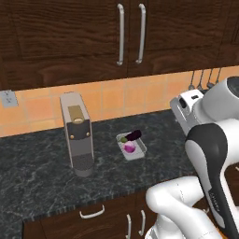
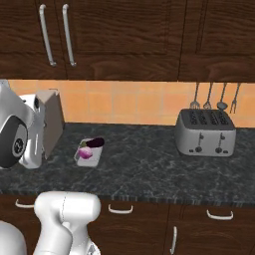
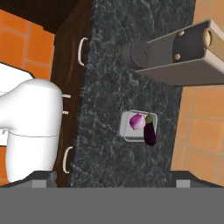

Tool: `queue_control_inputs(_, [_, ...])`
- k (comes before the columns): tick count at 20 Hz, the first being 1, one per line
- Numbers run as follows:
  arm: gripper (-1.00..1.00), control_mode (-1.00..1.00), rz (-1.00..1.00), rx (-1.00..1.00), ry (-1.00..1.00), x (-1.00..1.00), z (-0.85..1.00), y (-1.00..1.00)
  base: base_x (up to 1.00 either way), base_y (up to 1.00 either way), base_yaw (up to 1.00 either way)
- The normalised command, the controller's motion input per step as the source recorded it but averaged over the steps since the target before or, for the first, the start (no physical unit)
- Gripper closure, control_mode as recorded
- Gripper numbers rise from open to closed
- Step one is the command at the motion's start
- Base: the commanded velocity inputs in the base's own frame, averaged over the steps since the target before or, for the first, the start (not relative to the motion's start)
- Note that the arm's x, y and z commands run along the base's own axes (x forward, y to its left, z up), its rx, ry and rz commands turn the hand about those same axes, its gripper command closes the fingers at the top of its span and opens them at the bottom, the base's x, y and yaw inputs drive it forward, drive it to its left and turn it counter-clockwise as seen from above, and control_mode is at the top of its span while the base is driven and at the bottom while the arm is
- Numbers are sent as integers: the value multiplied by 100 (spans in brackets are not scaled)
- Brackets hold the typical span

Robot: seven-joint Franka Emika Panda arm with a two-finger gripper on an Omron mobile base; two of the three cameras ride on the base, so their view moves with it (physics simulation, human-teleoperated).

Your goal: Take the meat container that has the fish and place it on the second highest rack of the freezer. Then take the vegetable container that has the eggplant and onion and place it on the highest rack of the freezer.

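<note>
Item one, gripper (image 3: 112, 181): jaws spread wide, nothing between them, hanging high over the counter (image 3: 105, 65); I see both fingertips at the lower edge of the hand view.

Item two, vegetable container (image 3: 136, 127): a shallow clear tray holding a purple onion (image 3: 137, 121) and a dark eggplant (image 3: 149, 132), sitting on the dark stone counter near the tiled wall, just beside the coffee machine (image 1: 78, 135). I judge it light and rigid, with smooth walls that could slip; the loose vegetables may roll if tilted. I would pinch one rim wall and keep it level.

Item three, toaster (image 2: 205, 132): well apart, along the counter.

Fish container: I cannot locate it here.
</note>
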Motion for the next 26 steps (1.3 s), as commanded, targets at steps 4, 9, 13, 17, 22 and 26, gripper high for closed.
queue_control_inputs(4, [-100, -100, 1, 1, 5, 3, -14, -3, 4, 0, 2])
queue_control_inputs(9, [-100, -100, 13, 13, 22, 73, -94, -33, 0, 0, 0])
queue_control_inputs(13, [-100, -100, 9, 5, 23, 100, -100, -3, 0, 0, 0])
queue_control_inputs(17, [-100, -100, 11, 0, 18, 98, -100, 31, 0, 0, 0])
queue_control_inputs(22, [-100, -100, 9, -1, 7, 69, -99, 34, 0, 0, 0])
queue_control_inputs(26, [-100, -100, 5, -1, 0, 33, -77, 11, 0, 0, 0])
